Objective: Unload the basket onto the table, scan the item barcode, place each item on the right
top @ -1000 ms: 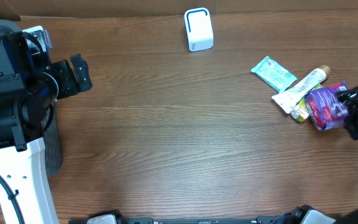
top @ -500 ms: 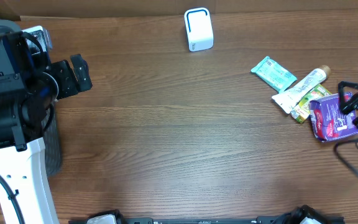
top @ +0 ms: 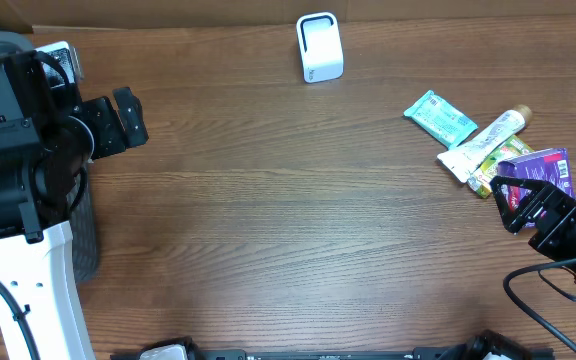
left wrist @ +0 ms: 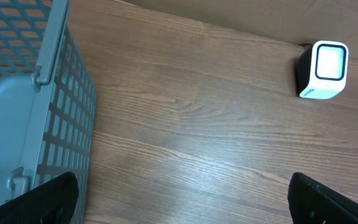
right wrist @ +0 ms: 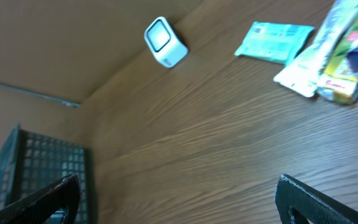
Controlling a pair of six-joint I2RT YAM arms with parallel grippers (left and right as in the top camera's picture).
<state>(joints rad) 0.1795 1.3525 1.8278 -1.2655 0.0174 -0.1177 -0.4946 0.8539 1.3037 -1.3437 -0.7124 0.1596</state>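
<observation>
Here purple pouch (top: 540, 166) lies flat; long axis hidden.

The left arm (top: 13, 150) is a stack of black, blocky housings set on a long white link (top: 43, 290) — a thin black cable (top: 16, 308) curves across that link. The left hand (top: 133, 118) is matt black and angular. The right hand (top: 530, 205) is black too, with black cables (top: 508, 285) looping behind it. Each wrist view shows that hand's own fingers (left wrist: 45, 202) as dark, blunt wedges — soft-edged on the right (right wrist: 319, 199).
</observation>
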